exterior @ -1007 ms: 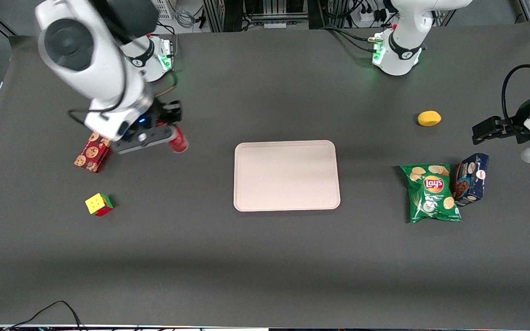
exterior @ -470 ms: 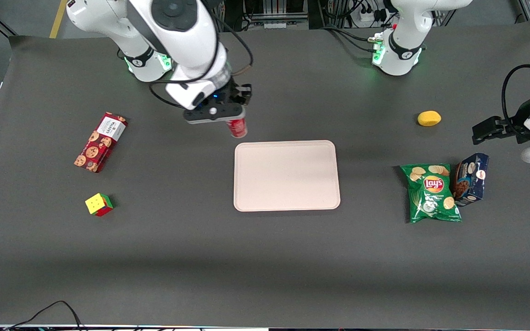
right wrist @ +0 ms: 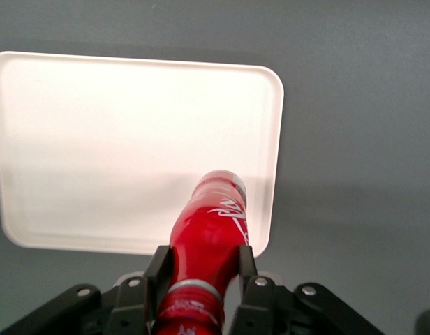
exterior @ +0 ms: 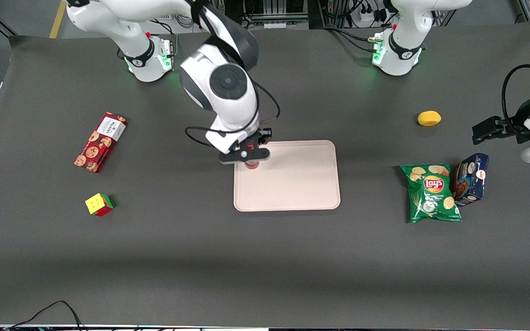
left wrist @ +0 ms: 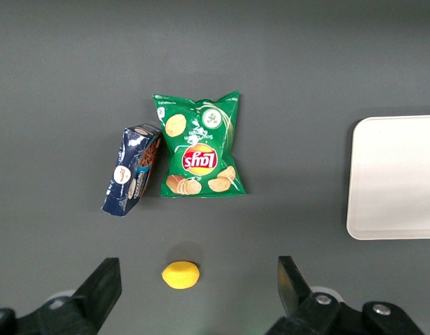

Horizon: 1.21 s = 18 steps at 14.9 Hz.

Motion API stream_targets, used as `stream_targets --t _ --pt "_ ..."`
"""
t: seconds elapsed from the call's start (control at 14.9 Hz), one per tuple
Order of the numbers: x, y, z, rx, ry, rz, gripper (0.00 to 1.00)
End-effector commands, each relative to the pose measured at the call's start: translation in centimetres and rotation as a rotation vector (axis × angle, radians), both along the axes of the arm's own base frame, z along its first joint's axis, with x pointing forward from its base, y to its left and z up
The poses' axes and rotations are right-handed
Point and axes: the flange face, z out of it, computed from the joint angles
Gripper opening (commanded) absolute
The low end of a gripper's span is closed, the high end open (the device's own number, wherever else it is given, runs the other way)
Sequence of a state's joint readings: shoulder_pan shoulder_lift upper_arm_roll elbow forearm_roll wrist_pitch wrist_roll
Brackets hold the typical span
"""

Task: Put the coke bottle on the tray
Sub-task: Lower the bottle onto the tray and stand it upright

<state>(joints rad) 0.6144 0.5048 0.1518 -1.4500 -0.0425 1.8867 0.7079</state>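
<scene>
Dark grey mat, racks at the back. Front view: gripper [exterior: 245, 156] hangs over the tray [exterior: 302, 184] corner nearest the working arm's end, bottle [exterior: 252, 164] just under it, mostly hidden. Wrist view: fingers [right wrist: 245, 264] clamped on the bottle [right wrist: 208, 241] w/ its base pointing down over the tray [right wrist: 96, 139] near the rim. Risk, imo: release this close to the rim and the base lands on the raised lip, so it tips or rolls off.
</scene>
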Motion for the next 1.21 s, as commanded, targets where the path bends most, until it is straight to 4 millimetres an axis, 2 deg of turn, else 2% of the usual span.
stream_targets --t 0.0,0.34,0.47,1.01,1.07,1.14 --pt "1.0 1.1 -1.6 0.002 -0.035 0.005 0.00" --pt "1.5 1.7 -6.6 0.016 -0.033 0.006 0.00" --pt "1.5 1.8 -7.7 0.024 -0.036 0.005 0.00" --pt "1.7 1.6 -7.9 0.025 -0.033 -0.004 0.00" --pt "1.7 1.6 -7.9 0.026 -0.032 -0.006 0.06" --pt "1.6 1.6 -8.0 0.027 -0.027 -0.013 0.48"
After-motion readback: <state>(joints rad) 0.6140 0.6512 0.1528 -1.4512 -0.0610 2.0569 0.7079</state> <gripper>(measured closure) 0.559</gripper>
